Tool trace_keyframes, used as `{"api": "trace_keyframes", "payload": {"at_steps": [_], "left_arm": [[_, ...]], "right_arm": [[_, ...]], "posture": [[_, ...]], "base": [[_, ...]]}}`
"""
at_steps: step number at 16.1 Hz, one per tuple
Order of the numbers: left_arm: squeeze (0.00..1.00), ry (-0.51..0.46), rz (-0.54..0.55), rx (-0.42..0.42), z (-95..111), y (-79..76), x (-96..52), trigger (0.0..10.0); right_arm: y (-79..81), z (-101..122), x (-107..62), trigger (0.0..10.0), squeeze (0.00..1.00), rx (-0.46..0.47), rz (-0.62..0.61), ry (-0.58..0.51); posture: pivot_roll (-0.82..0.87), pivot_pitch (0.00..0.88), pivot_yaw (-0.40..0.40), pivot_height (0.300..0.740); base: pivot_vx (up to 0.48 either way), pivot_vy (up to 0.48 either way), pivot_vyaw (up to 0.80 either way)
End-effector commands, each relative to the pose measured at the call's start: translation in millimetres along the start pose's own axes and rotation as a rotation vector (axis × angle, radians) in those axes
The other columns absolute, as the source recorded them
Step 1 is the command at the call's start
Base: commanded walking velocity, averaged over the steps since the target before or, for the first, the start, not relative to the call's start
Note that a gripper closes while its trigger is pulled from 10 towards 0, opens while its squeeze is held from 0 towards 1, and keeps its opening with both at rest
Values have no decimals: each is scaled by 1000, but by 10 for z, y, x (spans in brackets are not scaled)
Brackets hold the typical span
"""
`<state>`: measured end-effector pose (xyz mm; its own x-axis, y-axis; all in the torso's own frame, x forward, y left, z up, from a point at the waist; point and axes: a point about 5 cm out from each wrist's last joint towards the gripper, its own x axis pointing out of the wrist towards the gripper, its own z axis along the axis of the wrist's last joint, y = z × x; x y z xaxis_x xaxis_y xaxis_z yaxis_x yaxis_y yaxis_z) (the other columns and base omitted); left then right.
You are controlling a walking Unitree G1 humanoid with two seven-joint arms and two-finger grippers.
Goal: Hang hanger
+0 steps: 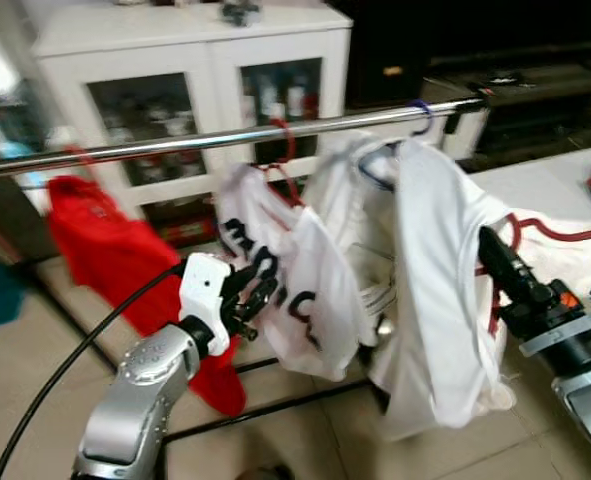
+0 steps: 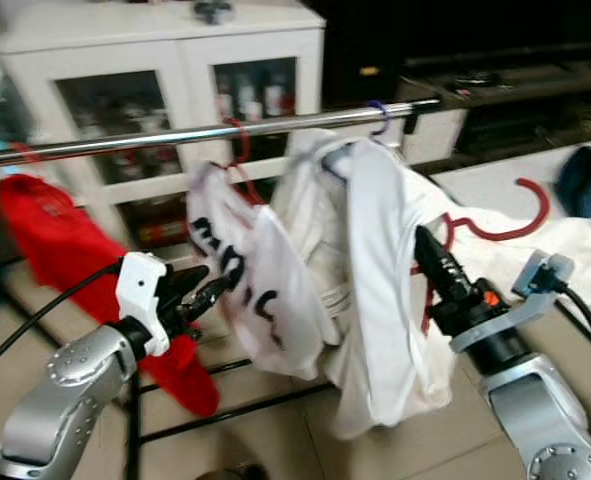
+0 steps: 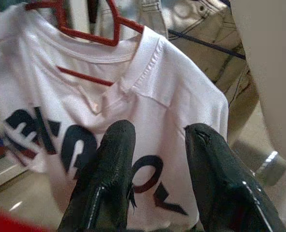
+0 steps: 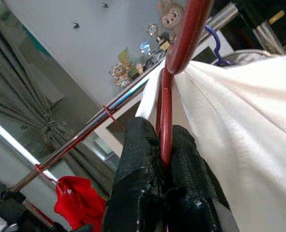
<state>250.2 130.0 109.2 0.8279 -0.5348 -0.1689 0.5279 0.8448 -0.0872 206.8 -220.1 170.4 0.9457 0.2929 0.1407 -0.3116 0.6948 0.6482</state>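
Red plastic hanger (image 4: 168, 92) carrying white garment (image 1: 445, 290), below steel rail (image 1: 225, 137). Right gripper (image 4: 166, 154) pinched tight on its stem; left gripper (image 3: 157, 145) parted, before lettered T-shirt (image 3: 109, 111).

Lettering on the hanging shirt

A white T-shirt (image 3: 147, 96) on the rail carried large dark block letters across its front, but folds and blur partly hid them; several letter shapes showed, one a rounded "O", and no whole word could be read.
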Motion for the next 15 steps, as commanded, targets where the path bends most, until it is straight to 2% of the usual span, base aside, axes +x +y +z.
{"api": "trace_keyframes", "payload": {"at_steps": [1, 9, 15], "left_arm": [[0, -7, 4, 20, 26, -3, 5, 10000], [0, -13, -15, 36, 21, -40, 9, 10000], [0, -4, -26, 46, 10, -41, -6, 10000]], "right_arm": [[-32, 37, 17, 10000, 0, -15, -26, -20], [-59, 42, 39, 10000, 0, -44, -31, -40], [-48, -19, 42, 10000, 0, -44, -17, -22]], "posture": [[-128, 0, 34, 740], [-122, 0, 30, 740], [-116, 0, 33, 740]], "base": [[0, -379, 681], [0, -362, 685], [0, -255, 685]]}}
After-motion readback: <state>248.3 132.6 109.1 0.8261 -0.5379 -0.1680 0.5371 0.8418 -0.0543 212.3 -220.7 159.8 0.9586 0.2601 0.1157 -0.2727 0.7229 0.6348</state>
